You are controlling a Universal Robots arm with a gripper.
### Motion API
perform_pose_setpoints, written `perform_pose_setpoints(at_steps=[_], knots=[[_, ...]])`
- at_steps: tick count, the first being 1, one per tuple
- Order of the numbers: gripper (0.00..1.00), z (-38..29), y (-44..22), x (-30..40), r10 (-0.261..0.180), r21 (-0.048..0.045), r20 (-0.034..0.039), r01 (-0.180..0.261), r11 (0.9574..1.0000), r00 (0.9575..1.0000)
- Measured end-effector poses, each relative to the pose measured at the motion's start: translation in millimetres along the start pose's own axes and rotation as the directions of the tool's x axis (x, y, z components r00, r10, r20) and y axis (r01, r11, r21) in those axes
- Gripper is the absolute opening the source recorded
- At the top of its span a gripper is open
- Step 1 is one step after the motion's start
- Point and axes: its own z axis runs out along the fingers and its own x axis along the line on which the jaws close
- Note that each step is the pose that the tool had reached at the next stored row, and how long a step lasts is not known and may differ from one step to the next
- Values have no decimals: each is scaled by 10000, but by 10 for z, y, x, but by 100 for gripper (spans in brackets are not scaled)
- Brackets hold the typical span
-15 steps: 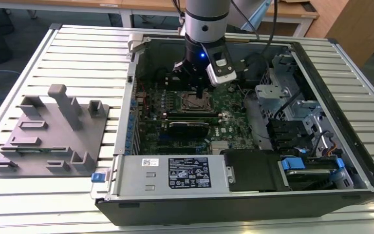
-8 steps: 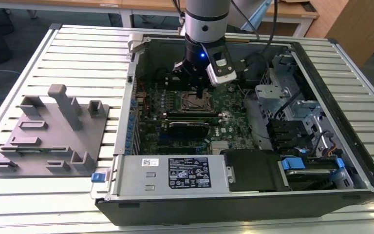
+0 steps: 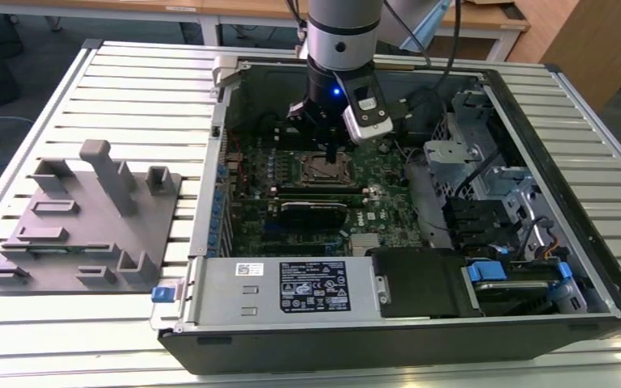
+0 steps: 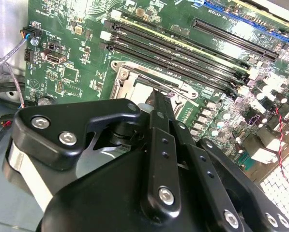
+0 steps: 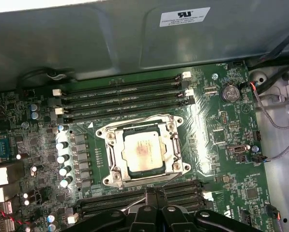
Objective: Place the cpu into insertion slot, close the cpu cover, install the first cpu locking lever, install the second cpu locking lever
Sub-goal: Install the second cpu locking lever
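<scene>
Arm reaching down into open computer case (image 3: 569, 105), gripper (image 3: 335, 152) hanging just above insertion slot (image 3: 322, 170) on green motherboard (image 5: 221, 145). Fingers (image 4: 159, 113) appearing pressed together, nothing between them; tips sitting at socket edge in first wrist view. Cpu (image 5: 142, 152) lying seated in slot, cpu cover (image 5: 116, 159) lying closed around it, framing chip's grey top. Thin lever wire (image 5: 166, 181) running along socket edge beside fingertips. Grey fixture (image 3: 84, 218) sitting on table (image 3: 149, 73), close beside case.
</scene>
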Motion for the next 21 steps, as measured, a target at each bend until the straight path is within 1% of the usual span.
perform_pose_setpoints(at_steps=[5,7,11,13,14,18,21], knots=[[10,1,-1,-1,0,-1,0,0,10000,10000],[10,1,-15,-3,0,-1,0,0,10000,10000],[10,27,-21,-1,0,-1,0,0,10000,10000],[10,27,-22,-1,-7,1,-1,7,10000,10000],[10,28,-22,-1,-45,0,-3,45,10000,10000],[10,36,-22,-1,-444,-27,-21,444,9990,9990],[10,37,-23,-1,-485,-34,-21,485,9988,9988]])
